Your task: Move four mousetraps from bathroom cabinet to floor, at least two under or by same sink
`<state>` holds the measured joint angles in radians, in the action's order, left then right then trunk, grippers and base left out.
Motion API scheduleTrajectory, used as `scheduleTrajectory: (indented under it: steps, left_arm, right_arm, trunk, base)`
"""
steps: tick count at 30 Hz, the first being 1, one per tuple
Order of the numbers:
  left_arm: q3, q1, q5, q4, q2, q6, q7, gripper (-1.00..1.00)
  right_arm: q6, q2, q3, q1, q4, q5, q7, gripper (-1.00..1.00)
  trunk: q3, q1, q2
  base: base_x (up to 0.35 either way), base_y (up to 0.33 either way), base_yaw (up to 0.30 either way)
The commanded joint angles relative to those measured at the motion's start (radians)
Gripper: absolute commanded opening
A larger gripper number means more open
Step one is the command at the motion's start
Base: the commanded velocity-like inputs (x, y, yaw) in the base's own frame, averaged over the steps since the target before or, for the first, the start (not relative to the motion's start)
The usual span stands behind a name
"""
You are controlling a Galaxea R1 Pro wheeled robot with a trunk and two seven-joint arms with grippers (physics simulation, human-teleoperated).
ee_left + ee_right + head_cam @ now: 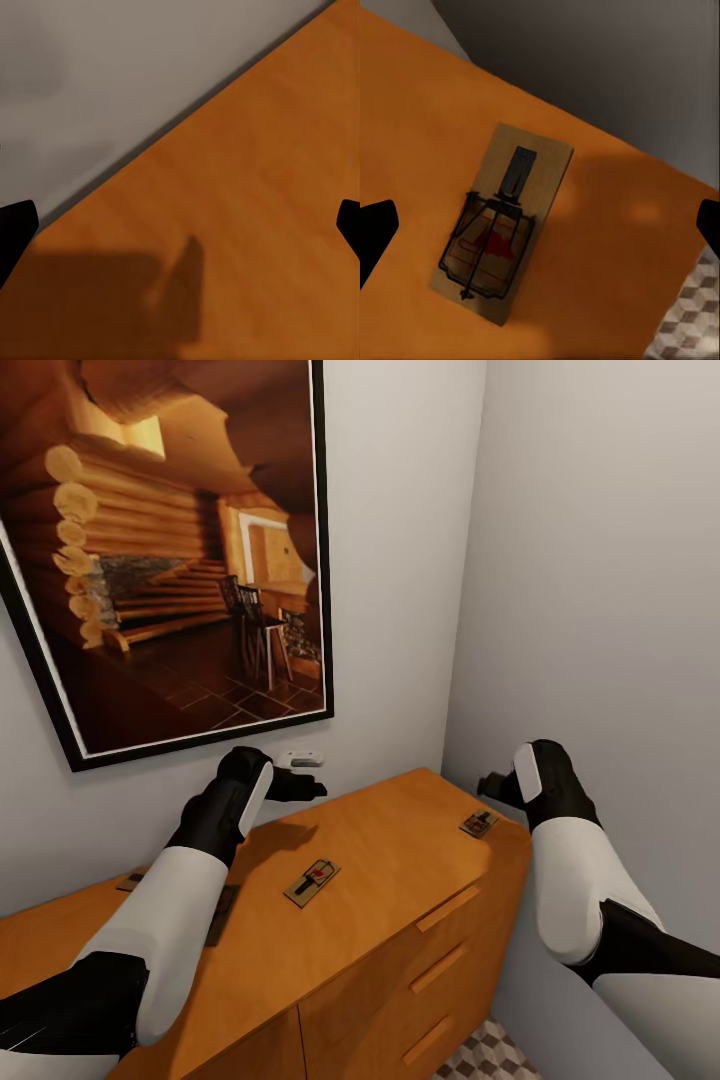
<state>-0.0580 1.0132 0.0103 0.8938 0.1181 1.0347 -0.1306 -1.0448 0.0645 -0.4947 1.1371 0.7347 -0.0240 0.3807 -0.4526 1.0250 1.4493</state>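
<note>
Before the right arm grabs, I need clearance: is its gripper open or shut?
Open. In the right wrist view the fingertips sit far apart, with the mousetrap lying flat on the cabinet between them.

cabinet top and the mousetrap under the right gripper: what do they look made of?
Cabinet: looks like orange-brown wood or veneer, smooth satin finish; faint grain streaks and a soft sheen on the top.

Mousetrap: flat base looks like pale raw wood, matte, with a light grain; the spring frame on it reads as thin dark metal wire. Being a render, these are looks only.
</note>
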Motion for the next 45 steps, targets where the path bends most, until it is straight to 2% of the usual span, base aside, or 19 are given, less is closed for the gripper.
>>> scheduleTrajectory:
  steps: [1, 7, 25, 33, 45]
  left_arm:
    - [0.000, 0.001, 0.000, 0.001, 0.000, 0.004, -0.001, 1.00]
    - [0.000, 0.001, 0.000, 0.001, 0.000, 0.004, -0.001, 1.00]
    - [0.000, 0.001, 0.000, 0.000, 0.000, 0.004, -0.001, 1.00]
    - [0.000, 0.001, 0.000, -0.001, 0.000, 0.004, -0.001, 1.00]
    - [-0.001, 0.001, 0.001, -0.010, 0.000, 0.004, -0.001, 1.00]
  right_arm:
    - [-0.002, 0.005, -0.004, 0.001, 0.001, -0.003, 0.016, 1.00]
    - [-0.002, 0.033, -0.006, 0.001, 0.002, -0.003, 0.072, 1.00]
    - [-0.002, 0.109, -0.003, 0.001, 0.014, -0.004, 0.186, 1.00]
    - [-0.002, 0.110, -0.002, 0.002, 0.026, -0.006, 0.219, 1.00]
    - [-0.001, 0.110, -0.001, 0.001, 0.030, -0.007, 0.227, 1.00]
  trunk:
    - [-0.001, 0.000, 0.001]
    - [-0.001, 0.000, 0.001]
    - [-0.001, 0.000, 0.001]
    - [-0.001, 0.000, 0.001]
    - [-0.001, 0.000, 0.001]
  base:
    - [0.000, 0.000, 0.000]
    - [0.000, 0.000, 0.000]
    - [0.000, 0.000, 0.000]
    - [0.000, 0.000, 0.000]
    - [0.000, 0.000, 0.000]
